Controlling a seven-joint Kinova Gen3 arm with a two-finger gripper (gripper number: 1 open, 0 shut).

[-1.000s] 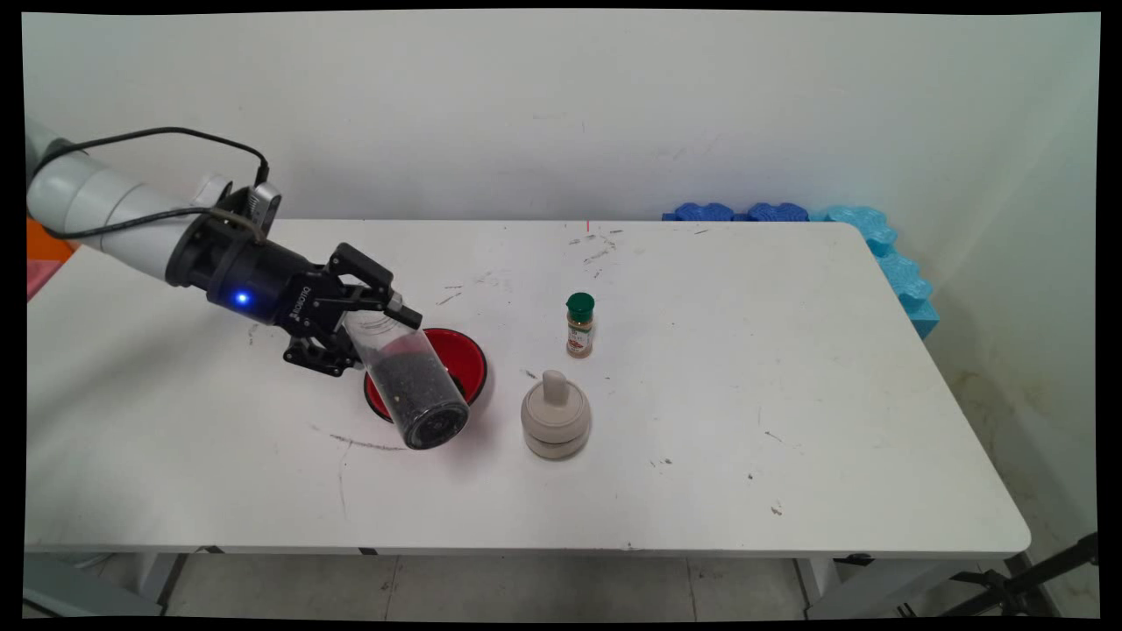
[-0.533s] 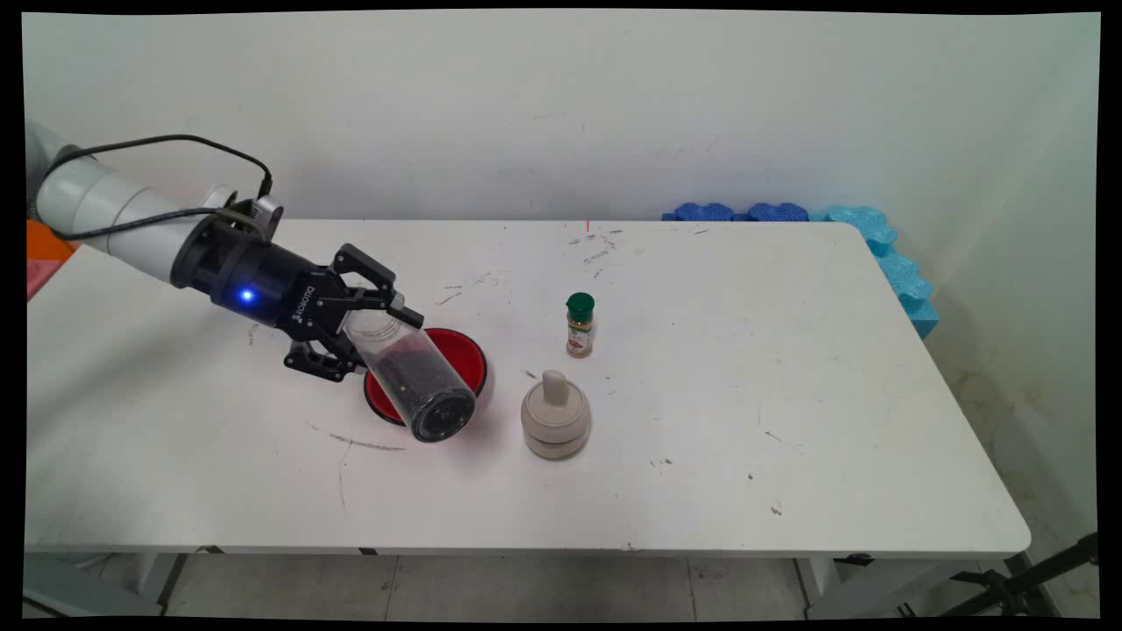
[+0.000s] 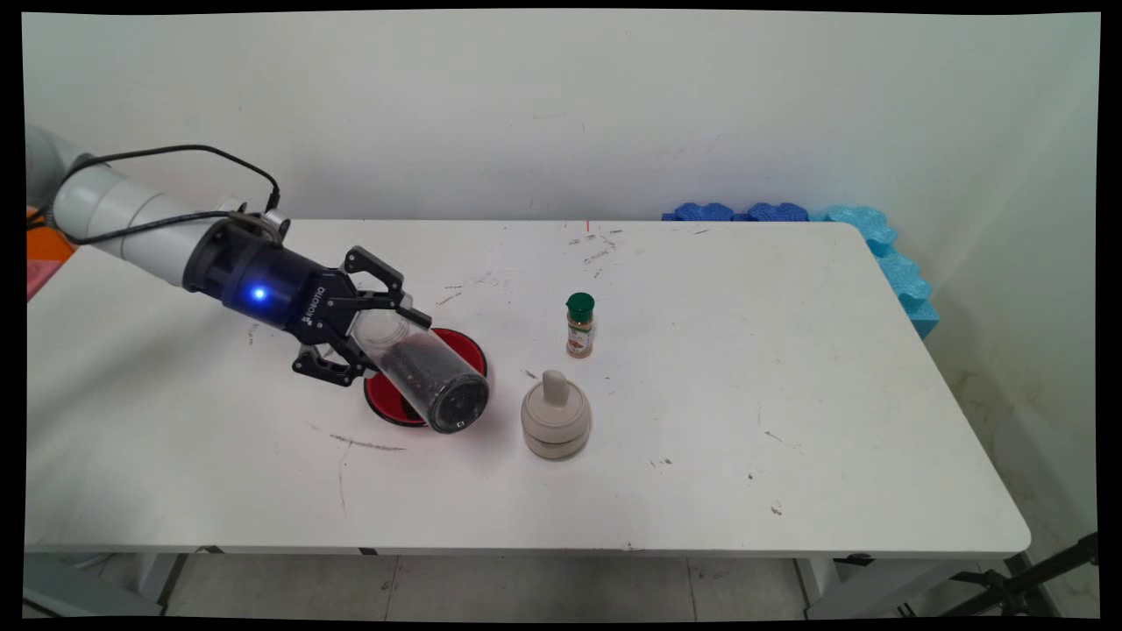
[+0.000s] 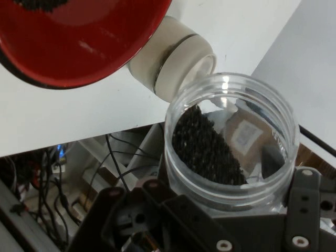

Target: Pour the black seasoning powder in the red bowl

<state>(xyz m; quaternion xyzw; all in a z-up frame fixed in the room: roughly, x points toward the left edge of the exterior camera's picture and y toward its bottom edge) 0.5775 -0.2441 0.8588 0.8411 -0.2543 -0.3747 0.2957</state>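
Gripper (image 3: pixel 372 337) clamped on clear jar (image 3: pixel 425 372), 2 fingers on its sides near open mouth end. Jar tilted steeply, open mouth facing up and toward cam; black seeds (image 4: pixel 205 149) lie along its lower wall up to the rim. Directly under jar: red bowl (image 3: pixel 469 359) on white table (image 3: pixel 789 394), w/ a few black seeds visible at its edge in hand view. Just past bowl, beyond jar base: beige lidded pot w/ knob (image 3: pixel 555 419), upright. Farther out: small spice bottle, green cap (image 3: pixel 579 325), upright, apart from pot. Farthest, at table's back corner: blue foam pieces (image 3: pixel 877 241) against wall.
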